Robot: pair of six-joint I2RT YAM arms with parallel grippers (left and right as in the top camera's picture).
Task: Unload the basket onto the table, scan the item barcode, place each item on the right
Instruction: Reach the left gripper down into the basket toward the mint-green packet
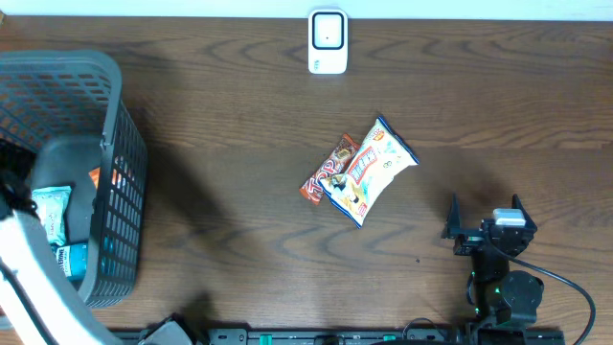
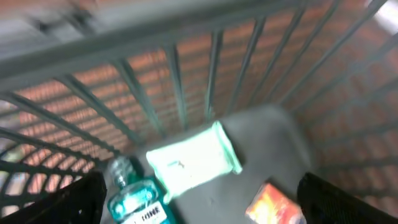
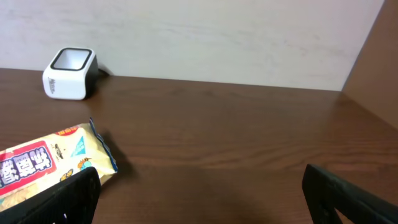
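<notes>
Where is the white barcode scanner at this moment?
In the overhead view, the barcode scanner stands at the table's far edge near the middle, beyond the white snack bag.

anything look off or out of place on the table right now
Nothing spilled or damaged. The only untidy spot is mid-table: the white snack bag lies askew against the red packet, seemingly overlapping its edge. The scanner sits squarely at the far edge.

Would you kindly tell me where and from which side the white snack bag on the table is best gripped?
Probably its far end, from above with the right gripper. The white snack bag lies flat and slanted, and the red packet lies against its left edge lower down, so that end is free.
</notes>
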